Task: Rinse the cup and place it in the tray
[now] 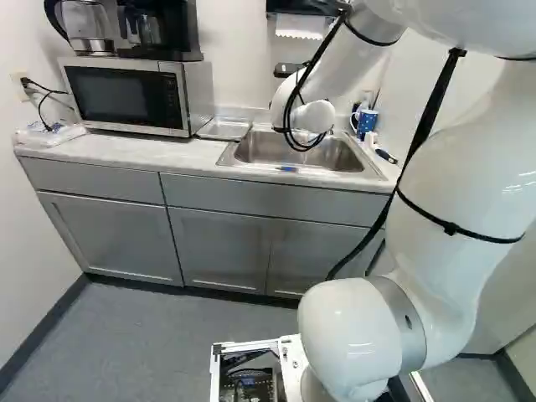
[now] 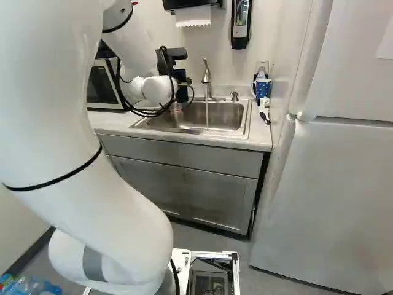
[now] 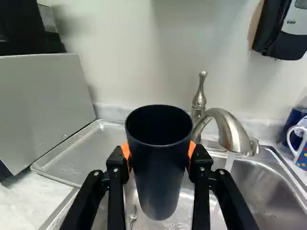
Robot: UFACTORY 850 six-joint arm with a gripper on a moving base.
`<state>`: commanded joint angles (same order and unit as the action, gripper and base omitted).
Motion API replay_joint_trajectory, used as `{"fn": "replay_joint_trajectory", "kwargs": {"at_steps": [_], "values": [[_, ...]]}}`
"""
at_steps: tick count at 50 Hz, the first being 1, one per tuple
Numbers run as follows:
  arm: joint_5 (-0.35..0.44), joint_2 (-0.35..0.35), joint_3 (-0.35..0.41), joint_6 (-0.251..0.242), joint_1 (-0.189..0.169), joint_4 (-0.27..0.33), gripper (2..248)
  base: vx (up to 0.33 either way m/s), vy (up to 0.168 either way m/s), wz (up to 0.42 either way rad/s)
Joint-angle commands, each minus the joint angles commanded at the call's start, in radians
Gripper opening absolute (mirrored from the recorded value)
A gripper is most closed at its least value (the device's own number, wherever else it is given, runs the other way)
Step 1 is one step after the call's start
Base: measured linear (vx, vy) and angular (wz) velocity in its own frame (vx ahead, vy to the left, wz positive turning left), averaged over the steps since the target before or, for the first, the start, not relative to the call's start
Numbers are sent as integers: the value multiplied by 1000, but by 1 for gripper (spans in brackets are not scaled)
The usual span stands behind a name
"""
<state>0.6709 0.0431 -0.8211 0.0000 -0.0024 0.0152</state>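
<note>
So we've got the gripper (image 2: 182, 78) pinching the dark cup (image 3: 160, 167) from both sides, orange pads (image 3: 125, 150) right up against its walls. The cup's pretty much upright with its mouth up, and we've got it over the left part of the sink (image 2: 246, 126). The faucet (image 2: 207, 77) is running; its thin stream of water (image 3: 229, 162) comes down to the right of the cup, not hitting it. There's also some small shiny metal thing (image 3: 133, 213) down in the basin, below and just left of the cup, partly hidden so we can't really tell what it is.

The metal tray (image 1: 224, 128) is lying on the counter (image 1: 138, 151) between the sink and the microwave (image 1: 126, 96), so it's off to the cup's left. We see wet-looking spots on it. A coffee maker (image 1: 159, 29) is sitting on top of the microwave, with a glass-and-metal jug (image 1: 88, 29) next to it.

Over on the right, past the sink, there's a blue spotted mug (image 2: 263, 89) on the counter near the wall. The soap dispenser (image 2: 241, 21) is up on the far wall, and the big fridge (image 2: 331, 184) fills the right side, nearer to us than the mug.
</note>
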Motion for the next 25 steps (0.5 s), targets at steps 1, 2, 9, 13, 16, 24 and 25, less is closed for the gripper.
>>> {"fn": "replay_joint_trajectory", "kwargs": {"at_steps": [1,2,9,13,16,24,25], "values": [[1,1,1,0,-3,0,125,0,0,0],[3,3,2,0,-6,0,125,0,0,0],[12,12,7,0,-25,0,125,0,0,0],[19,18,10,0,-32,0,125,0,0,0],[24,22,12,0,-34,0,125,0,0,0],[40,34,18,0,-36,0,125,0,0,0],[42,35,19,0,-37,0,125,0,0,0]]}}
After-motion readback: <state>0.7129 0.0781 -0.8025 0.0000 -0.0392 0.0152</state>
